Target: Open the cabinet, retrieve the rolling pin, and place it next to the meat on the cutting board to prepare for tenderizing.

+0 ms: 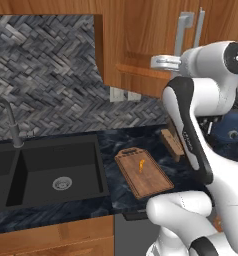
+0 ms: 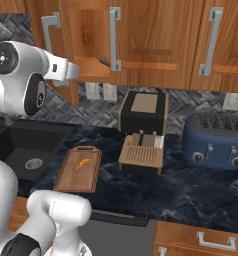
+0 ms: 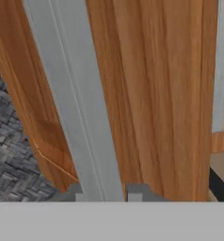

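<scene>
Three grey bar handles (image 2: 114, 38) are counted on the cabinet (image 2: 156, 45) in the right base view, and a fourth is seen on a door swung partly outward at the left. The gripper (image 3: 106, 194) is raised to that door; in the hand view one handle (image 3: 74, 101) runs between the two fingers (image 3: 138, 192), whose tips are seen on either side of it. Whether the bar is actually clamped cannot be told. A brown tip, possibly the rolling pin (image 2: 104, 61), is glimpsed in the gap behind the opened door.

One cutting board (image 1: 143, 172) lies on the dark counter (image 2: 191, 185), just right of the sink (image 1: 61, 170). One small orange piece of meat (image 1: 141, 165) rests on it near the middle. One black and tan coffee machine with a slatted drip tray and one blue toaster (image 2: 216, 140) are also counted on the counter. Three wall outlets (image 2: 102, 91) are seen. No readable writing or brand is visible.
</scene>
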Robot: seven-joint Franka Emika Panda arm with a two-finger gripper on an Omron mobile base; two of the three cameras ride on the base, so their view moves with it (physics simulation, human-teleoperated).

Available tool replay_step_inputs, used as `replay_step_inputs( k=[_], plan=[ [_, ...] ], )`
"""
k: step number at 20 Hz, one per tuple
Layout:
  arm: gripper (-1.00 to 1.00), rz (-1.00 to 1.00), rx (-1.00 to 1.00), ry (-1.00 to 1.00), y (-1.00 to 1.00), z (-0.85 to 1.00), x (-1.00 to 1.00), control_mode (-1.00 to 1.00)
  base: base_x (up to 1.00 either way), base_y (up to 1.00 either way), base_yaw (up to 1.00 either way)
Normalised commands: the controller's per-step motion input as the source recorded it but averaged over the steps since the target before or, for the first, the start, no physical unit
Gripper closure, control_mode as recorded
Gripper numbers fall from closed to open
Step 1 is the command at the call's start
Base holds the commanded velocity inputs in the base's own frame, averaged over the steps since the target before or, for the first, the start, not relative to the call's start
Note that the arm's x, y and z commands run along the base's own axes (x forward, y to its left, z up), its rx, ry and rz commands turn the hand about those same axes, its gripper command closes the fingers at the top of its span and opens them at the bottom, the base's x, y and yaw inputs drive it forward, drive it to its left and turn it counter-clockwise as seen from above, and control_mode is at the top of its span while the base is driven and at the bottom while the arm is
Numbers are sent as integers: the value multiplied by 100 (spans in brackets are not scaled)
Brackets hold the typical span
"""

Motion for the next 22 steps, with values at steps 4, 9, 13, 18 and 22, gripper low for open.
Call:
replay_step_inputs(
  k=[4,9,13,18,22],
  plan=[
    [-100,0,0,4,46,0,-24,-100,0,0,0],
    [-100,0,0,3,25,0,-16,-100,0,0,0],
    [-100,0,0,1,7,0,-19,-100,0,0,0],
    [-100,0,1,0,0,0,-46,-100,0,0,0],
    [-100,1,4,-2,-15,7,-74,-100,0,0,0]
  ],
)
